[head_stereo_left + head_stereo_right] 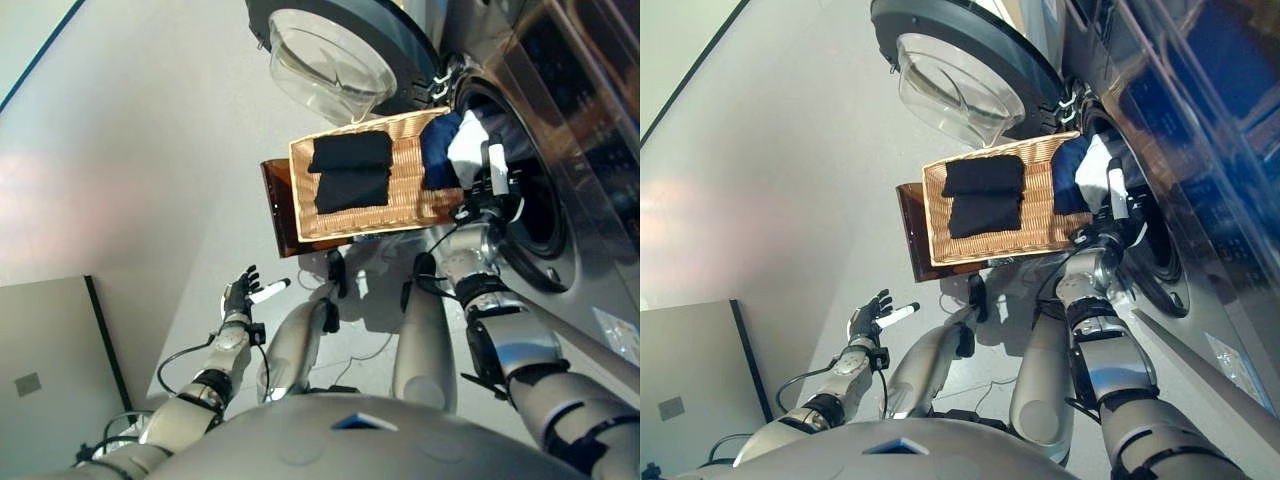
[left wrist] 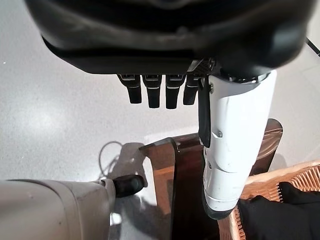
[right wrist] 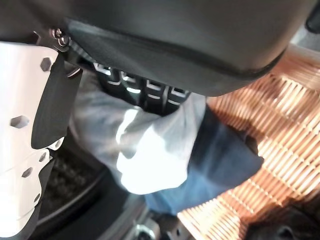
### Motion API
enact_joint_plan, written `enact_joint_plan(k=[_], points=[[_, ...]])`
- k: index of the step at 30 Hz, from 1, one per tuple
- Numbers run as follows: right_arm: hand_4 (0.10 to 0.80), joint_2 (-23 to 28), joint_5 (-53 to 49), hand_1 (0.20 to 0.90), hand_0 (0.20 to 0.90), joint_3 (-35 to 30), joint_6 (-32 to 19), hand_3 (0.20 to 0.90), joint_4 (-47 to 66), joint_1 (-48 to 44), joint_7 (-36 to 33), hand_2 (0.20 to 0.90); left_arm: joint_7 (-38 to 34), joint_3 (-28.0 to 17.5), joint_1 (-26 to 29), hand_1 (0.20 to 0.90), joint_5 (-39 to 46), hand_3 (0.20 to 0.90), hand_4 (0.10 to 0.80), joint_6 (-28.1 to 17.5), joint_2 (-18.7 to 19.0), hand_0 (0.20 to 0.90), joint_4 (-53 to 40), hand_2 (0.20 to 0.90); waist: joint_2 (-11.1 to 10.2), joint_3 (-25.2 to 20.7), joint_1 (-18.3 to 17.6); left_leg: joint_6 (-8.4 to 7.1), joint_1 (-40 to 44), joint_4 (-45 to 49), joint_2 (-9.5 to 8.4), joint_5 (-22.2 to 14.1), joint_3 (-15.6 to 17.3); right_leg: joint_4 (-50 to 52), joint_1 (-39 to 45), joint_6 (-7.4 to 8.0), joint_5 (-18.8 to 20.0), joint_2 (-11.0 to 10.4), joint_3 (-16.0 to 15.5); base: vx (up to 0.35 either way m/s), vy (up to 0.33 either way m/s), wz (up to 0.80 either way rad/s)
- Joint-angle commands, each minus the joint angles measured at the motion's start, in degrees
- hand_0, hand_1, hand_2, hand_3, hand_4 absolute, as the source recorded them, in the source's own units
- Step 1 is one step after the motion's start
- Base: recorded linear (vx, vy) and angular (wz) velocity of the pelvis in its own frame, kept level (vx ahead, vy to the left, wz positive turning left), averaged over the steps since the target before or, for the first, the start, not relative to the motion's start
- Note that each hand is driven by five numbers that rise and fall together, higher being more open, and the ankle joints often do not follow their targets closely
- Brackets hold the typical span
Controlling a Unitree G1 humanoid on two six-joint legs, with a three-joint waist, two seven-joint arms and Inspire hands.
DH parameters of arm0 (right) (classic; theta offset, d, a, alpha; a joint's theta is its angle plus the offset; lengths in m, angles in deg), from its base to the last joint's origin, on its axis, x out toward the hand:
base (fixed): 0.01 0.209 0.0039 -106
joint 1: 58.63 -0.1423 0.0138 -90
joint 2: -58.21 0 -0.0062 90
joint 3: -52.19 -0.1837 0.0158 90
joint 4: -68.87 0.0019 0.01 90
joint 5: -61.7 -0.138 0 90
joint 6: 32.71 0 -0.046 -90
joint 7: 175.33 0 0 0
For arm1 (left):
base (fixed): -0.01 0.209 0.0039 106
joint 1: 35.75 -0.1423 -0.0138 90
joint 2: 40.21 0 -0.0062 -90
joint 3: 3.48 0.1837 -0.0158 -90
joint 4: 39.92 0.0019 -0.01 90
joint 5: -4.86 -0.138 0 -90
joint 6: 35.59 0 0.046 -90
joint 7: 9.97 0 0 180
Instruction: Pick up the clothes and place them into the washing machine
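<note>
Right hand (image 1: 487, 195) open beside white-and-blue clothes (image 1: 452, 148) at washing machine (image 1: 560, 180) drum mouth. Black clothes (image 1: 350, 170) lie in wicker basket (image 1: 415, 210). Left hand (image 1: 240, 292) low over floor, fingers apart, holding nothing.

A pale grey floor (image 1: 150, 150) carries a dark brown stand (image 1: 280, 205), set just before the washing machine (image 1: 560, 200). A wicker basket (image 1: 410, 195) rests on the stand, holding folded black clothes (image 1: 350, 170) and a blue-and-white bundle (image 1: 450, 150) at its machine-side end.
</note>
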Motion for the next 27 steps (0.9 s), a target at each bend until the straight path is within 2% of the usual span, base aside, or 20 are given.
enact_joint_plan(k=[1,10,13,15,19,20,27], points=[[0.800,-13.8,4.0,0.900,0.900,9.8,8.8,0.900,8.5,-4.9,8.4,0.900,-1.5,-1.9,3.4,0.900,-0.6,0.900,0.800,-0.7,4.2,0.900,2.5,0.900,-3.8,1.4,4.0,-0.61,1.4,4.7,-5.08,-8.9,0.1,-15.8,7.9,1.75,6.7,-0.7,0.0,0.034,-0.006,-0.02],[0.800,-13.4,-1.6,0.900,0.900,12.5,7.3,0.900,17.9,-3.5,14.7,0.900,-1.1,-2.9,3.1,0.900,-0.8,0.900,0.800,-0.4,3.8,0.900,2.7,0.900,-5.8,0.4,3.9,-0.76,5.2,1.6,-5.06,-8.0,-0.8,-20.2,12.7,2.08,8.3,-1.1,-0.4,0.012,-0.004,-0.03],[0.800,-12.7,-3.7,0.900,0.900,9.7,5.7,0.900,17.5,-5.1,14.9,0.900,-1.2,-3.2,3.3,0.900,-0.8,0.900,0.800,-0.5,4.1,0.900,2.7,0.900,-6.2,0.5,4.1,-0.68,5.1,1.6,-5.11,-7.9,-0.8,-20.5,12.7,2.10,8.4,-1.1,-0.6,-0.005,-0.006,0.01],[0.800,-11.5,-5.8,0.900,0.900,5.6,4.3,0.900,16.2,-7.7,14.4,0.900,-1.2,-3.1,3.4,0.900,-0.4,0.900,0.800,-0.8,4.4,0.900,2.6,0.900,-6.2,0.4,4.2,-0.55,4.8,1.8,-5.18,-8.0,-1.0,-20.3,12.5,2.08,8.3,-1.1,-0.4,0.000,0.000,0.00],[0.800,-7.5,-6.7,0.900,0.900,-3.1,2.0,0.900,10.5,-13.0,11.4,0.900,-0.9,-2.8,2.3,0.900,-0.2,0.900,0.800,-1.3,4.9,0.900,3.2,0.900,-5.8,-0.2,4.7,-0.46,4.5,1.8,-5.45,-8.1,-1.3,-20.1,12.0,2.09,8.0,-1.3,-0.3,0.010,0.013,0.03],[0.800,-6.0,-5.1,0.900,0.900,-5.5,1.1,0.900,8.0,-14.7,8.3,0.900,-1.0,-2.7,1.9,0.900,-0.6,0.900,0.800,-1.3,5.1,0.900,4.0,0.900,-5.4,-0.5,4.8,-0.50,4.6,1.6,-5.51,-8.1,-1.3,-20.1,11.9,2.15,7.8,-1.4,-0.2,0.019,0.030,0.08],[0.800,-2.8,3.6,0.900,0.900,-8.3,0.5,0.900,2.1,-15.6,-1.4,0.900,-2.2,-2.4,1.0,0.900,-2.6,0.900,0.800,-0.9,5.4,0.900,5.6,0.900,-4.9,-1.7,4.5,-0.29,4.8,1.2,-5.72,-8.6,-1.0,-20.0,11.6,2.35,7.8,-1.5,0.6,0.026,0.030,0.02]])
